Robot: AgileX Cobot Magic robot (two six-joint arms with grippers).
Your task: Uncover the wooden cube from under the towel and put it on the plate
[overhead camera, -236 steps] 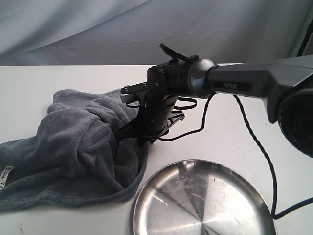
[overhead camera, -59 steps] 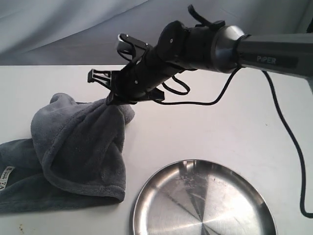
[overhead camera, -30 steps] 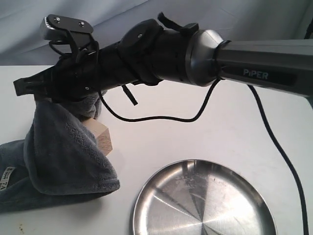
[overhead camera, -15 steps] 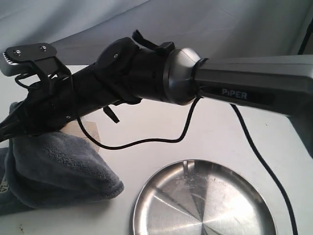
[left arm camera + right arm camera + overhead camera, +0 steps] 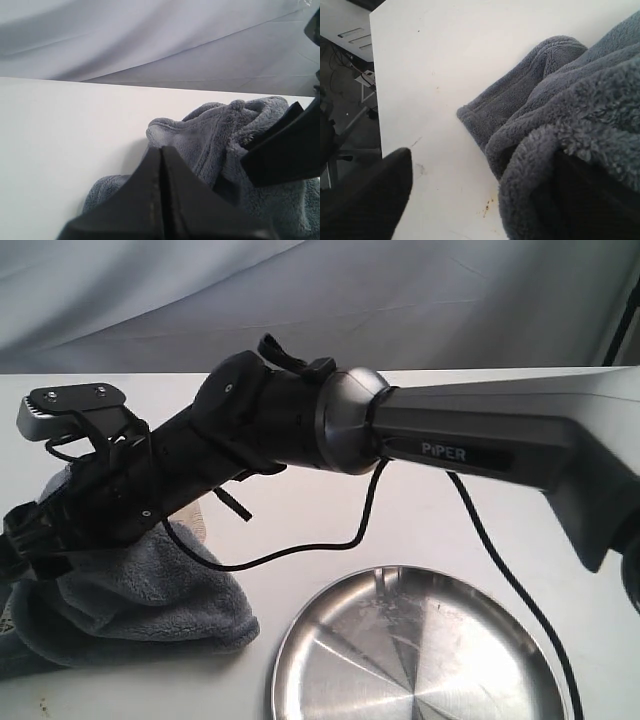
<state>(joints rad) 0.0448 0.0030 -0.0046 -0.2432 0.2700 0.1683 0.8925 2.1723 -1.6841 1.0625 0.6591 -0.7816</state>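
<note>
The dark grey-blue towel lies bunched at the table's left. My right arm reaches across the table above it. Its gripper hangs at the towel's far-left end. In the right wrist view that gripper is open, and towel pile lies against one finger with bare table between the jaws. The wooden cube is mostly hidden behind the arm and towel. The steel plate sits empty at the front. My left gripper is shut on nothing, close beside the towel.
The arm's black cable droops between the towel and the plate. The white table's left edge lies close beyond the towel, with floor and chair legs past it. A grey backdrop hangs behind the table.
My right gripper swung left and up with the towel, then opened and let it go. The cube's pale face, which showed under the lifted towel, is now mostly behind the arm.
</note>
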